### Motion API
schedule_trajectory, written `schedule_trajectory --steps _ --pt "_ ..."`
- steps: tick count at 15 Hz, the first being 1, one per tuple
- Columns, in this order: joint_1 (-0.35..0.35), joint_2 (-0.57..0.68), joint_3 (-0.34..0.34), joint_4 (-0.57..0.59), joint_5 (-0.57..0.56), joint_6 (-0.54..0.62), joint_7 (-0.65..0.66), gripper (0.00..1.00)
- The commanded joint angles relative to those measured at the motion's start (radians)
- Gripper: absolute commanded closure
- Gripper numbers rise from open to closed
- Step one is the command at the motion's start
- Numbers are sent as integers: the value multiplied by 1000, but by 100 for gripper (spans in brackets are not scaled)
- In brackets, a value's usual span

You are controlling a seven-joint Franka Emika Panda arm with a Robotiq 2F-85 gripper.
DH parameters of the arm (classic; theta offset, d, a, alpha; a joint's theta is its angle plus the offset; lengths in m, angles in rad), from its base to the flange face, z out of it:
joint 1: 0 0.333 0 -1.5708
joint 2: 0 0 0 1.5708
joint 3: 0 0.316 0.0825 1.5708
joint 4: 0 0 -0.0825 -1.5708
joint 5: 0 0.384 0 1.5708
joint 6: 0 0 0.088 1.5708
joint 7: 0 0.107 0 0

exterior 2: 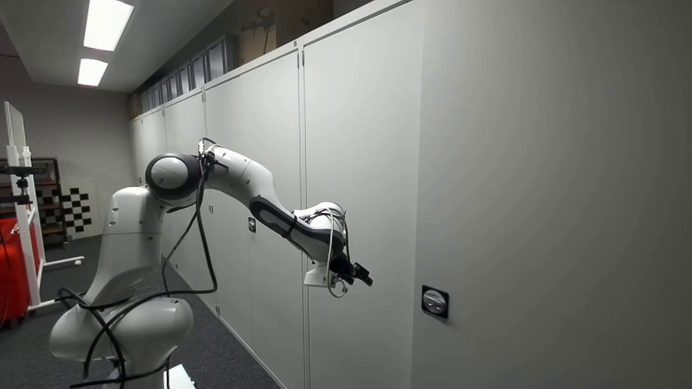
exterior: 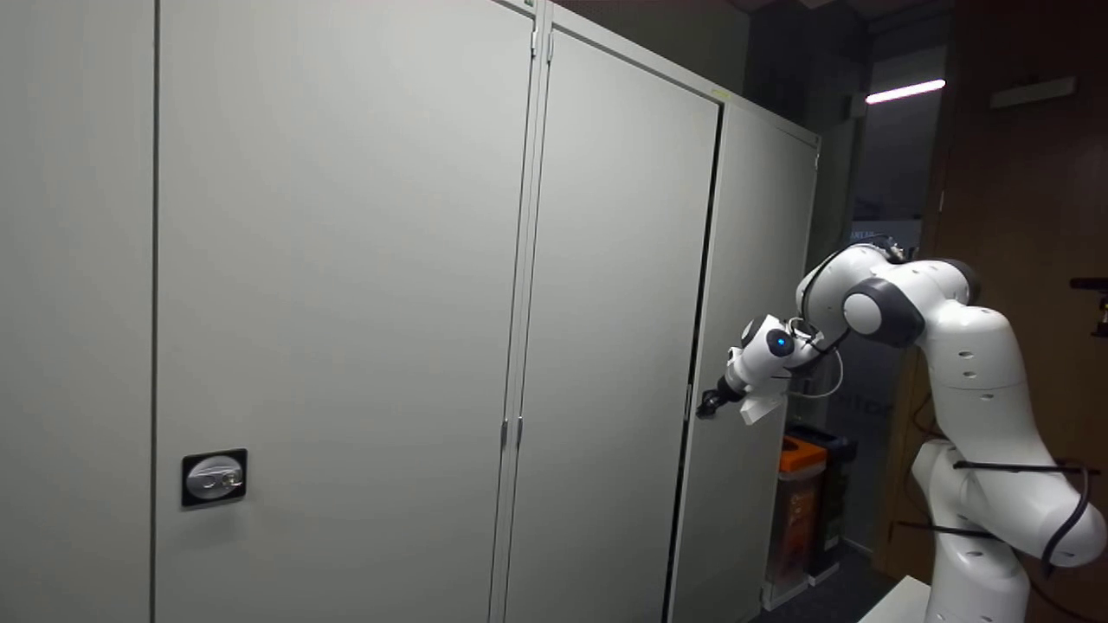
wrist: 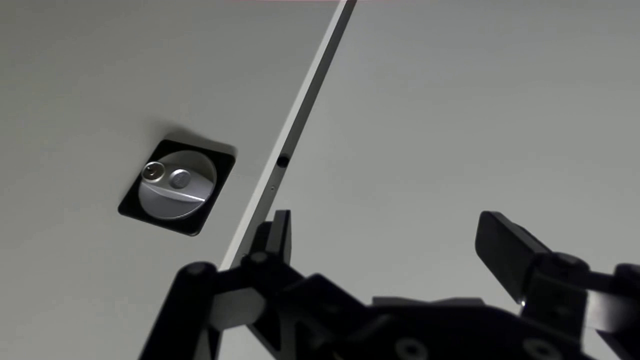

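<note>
The row of tall, pale-grey metal cabinets (exterior: 346, 260) is the largest thing, running from near to far in both exterior views. Next comes the white, many-jointed robot arm (exterior 2: 227, 167), stretched towards two flat, grey metal doors in that row: a right-hand door (exterior 2: 540, 189) and a left-hand door (exterior: 619, 260), as both exterior views place them. The right-hand door appears slightly ajar: in the wrist view its narrow, pale rim (wrist: 301, 115) stands proud of the left-hand door, and in an exterior view a dark gap (exterior: 705, 247) runs beside it.

The black, two-fingered gripper (wrist: 385, 230) hangs in front of the doors, jaws spread wide with nothing between them. In the wrist view a finger (wrist: 280, 232) overlaps the rim; whether they touch cannot be told. The step in hand looks like lining up with that rim; a next move would call for placing the fingertip carefully, without knocking the door.

Smaller again, a round, silver handle (wrist: 177, 185) sits on a square, black plate (wrist: 225, 161), left of the rim in the wrist view; an exterior view puts the handle (exterior 2: 434, 301) just right of the door's edge. Smallest is a dark, round hole (wrist: 283, 161) in the rim, shown by the wrist view alone.
</note>
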Motion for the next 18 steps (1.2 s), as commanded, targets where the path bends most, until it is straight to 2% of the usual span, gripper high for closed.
schedule_trajectory --steps 1,6,18 --pt "-55 88 35 72 -34 9 122 0" --pt "-66 171 16 131 -40 9 235 0" --pt "-18 410 -155 286 -26 10 532 0"
